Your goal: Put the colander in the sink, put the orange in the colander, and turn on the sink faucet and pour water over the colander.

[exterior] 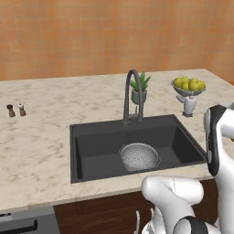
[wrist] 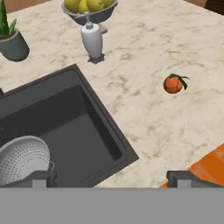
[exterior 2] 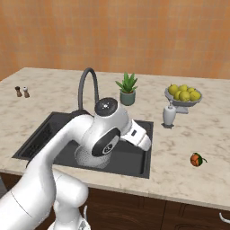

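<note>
The silver perforated colander (exterior: 139, 156) sits upright on the floor of the dark sink (exterior: 91, 151), in front of the tall gooseneck sink faucet (exterior: 132, 93). In the hand view the colander (wrist: 22, 159) is at the lower left, inside the sink (wrist: 74, 131). The small orange (wrist: 173, 84) lies on the counter to the right of the basin, well apart from it. My gripper (wrist: 113, 178) hangs open over the sink's right front corner, with nothing between its fingers. From the right base view the orange (exterior 2: 196, 159) rests near the counter's front edge, and my arm hides most of the colander (exterior 2: 87, 157).
A footed bowl of yellow fruit (exterior: 188, 86) and a white soap dispenser (exterior: 189, 105) stand behind the sink on the right. A potted plant (exterior: 139, 89) is beside the faucet. Two small shakers (exterior: 16, 109) stand far left. Bare marble surrounds the orange.
</note>
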